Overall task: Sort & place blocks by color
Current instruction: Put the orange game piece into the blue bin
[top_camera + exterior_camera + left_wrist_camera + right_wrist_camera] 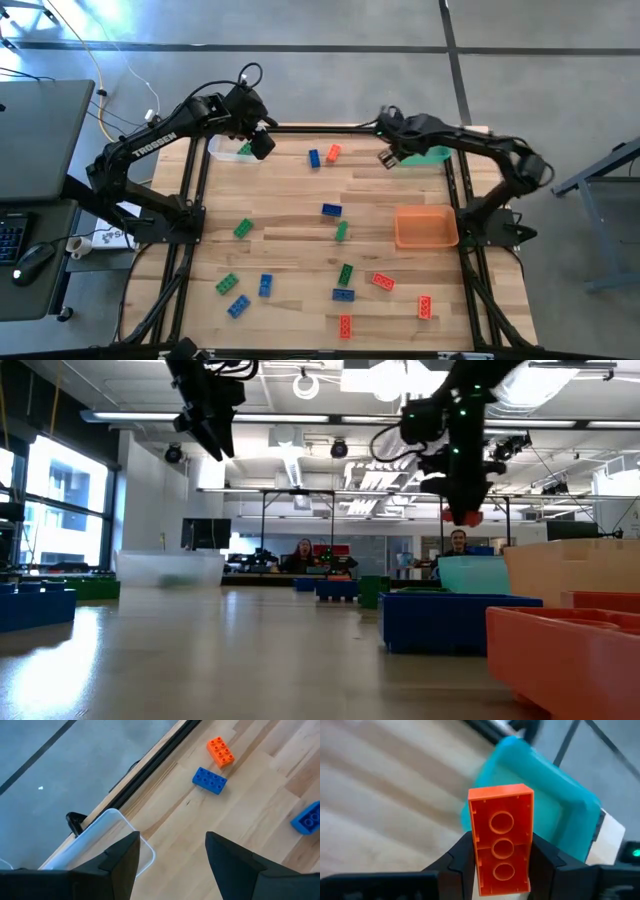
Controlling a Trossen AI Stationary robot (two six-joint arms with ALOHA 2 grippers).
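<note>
Left: the left end effector [262,142] hangs raised over the near corner of the clear tray [228,149] at the far-left edge of the counter [290,225]. Its fingers [122,854] stand apart with nothing between them. One green block [245,149] already lies in that tray. Risk here is small: a careless descent could catch the tray's thin wall and shove it toward the counter's edge.

Centre: loose blocks are scattered over the counter, among them a blue block [314,158] and a red-orange block [333,152] lying just beside each other near the far edge. More green, blue and red ones lie toward the near edge. These close neighbours could be nudged or picked together when one is grasped.

Right: the right end effector [389,157] is clamped on a red block [502,851], held upright by its lower part, studs away from the wrist camera. It hovers just beside the teal tray [432,154]; the orange tray [426,228] sits well apart, nearer the front. The main hazard, as a judgement: release here could drop the red block into the teal tray, or onto its rim so that it bounces out. The narrow hold also leaves the block free to pivot or slip during transit.
</note>
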